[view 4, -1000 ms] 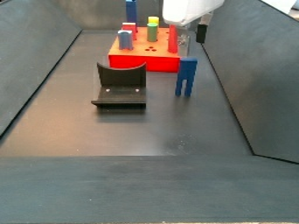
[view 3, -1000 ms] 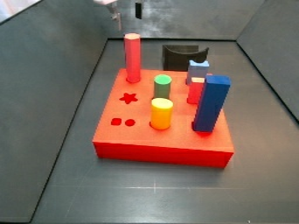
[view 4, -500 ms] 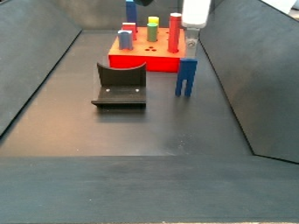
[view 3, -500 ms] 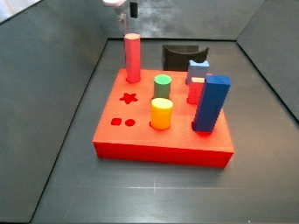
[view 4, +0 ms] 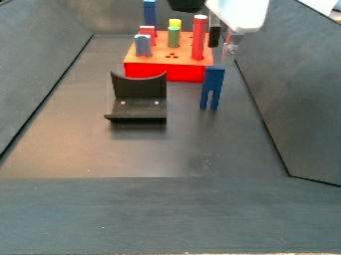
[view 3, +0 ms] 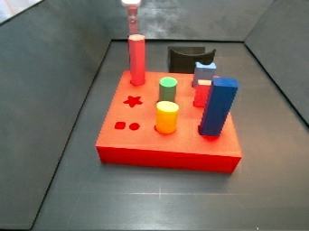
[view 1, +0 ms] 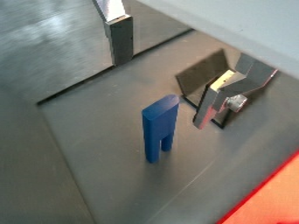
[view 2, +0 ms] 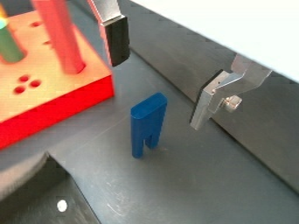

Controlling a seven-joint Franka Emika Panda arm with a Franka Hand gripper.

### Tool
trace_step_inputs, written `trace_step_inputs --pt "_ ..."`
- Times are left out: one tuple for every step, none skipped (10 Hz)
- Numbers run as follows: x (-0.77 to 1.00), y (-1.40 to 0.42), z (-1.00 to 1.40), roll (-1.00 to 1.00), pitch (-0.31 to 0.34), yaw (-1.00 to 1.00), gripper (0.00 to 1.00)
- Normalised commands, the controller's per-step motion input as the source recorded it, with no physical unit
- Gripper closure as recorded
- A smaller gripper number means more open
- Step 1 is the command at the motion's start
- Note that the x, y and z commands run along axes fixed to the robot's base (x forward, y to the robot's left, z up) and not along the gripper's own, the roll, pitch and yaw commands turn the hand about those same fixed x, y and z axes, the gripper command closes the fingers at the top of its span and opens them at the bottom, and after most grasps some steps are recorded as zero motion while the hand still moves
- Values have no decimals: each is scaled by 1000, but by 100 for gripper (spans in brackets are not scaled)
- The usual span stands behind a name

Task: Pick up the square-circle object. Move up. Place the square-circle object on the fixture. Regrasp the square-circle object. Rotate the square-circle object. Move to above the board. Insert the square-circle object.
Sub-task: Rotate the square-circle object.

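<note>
Dark floor lies bare around the square-circle object (view 2: 146,127); the gripper (view 2: 163,77) hovers above, fingers spread, empty.

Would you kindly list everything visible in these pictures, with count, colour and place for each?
board: one, red, on the dark floor; star and small round holes in its top.
red cylinder: one, upright at the board's far side.
green cylinder: one, upright mid-board.
yellow cylinder: one, upright in front of the green one.
blue square prism: one, tall, near the board's edge.
light-blue piece: one, behind the prism.
fixture: one, black, on the floor apart from the board.
square-circle object: one, dark blue, upright on the floor beside the board.
gripper: one, open and empty, above the square-circle object.
</note>
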Motion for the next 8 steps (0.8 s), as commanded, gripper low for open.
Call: trace_step_inputs --pt "41 -3 -22 -30 2 1000 0" --pt "41 -3 -22 -31 2 1000 0" --pt "41 -3 -22 -33 2 1000 0" --pt "41 -3 -22 -36 2 1000 0" --pt "41 -3 -22 -38 3 1000 0" --pt "41 -3 -22 -41 3 1000 0" --pt "41 -3 -22 -43 3 1000 0" --pt "41 -3 -22 -45 3 1000 0"
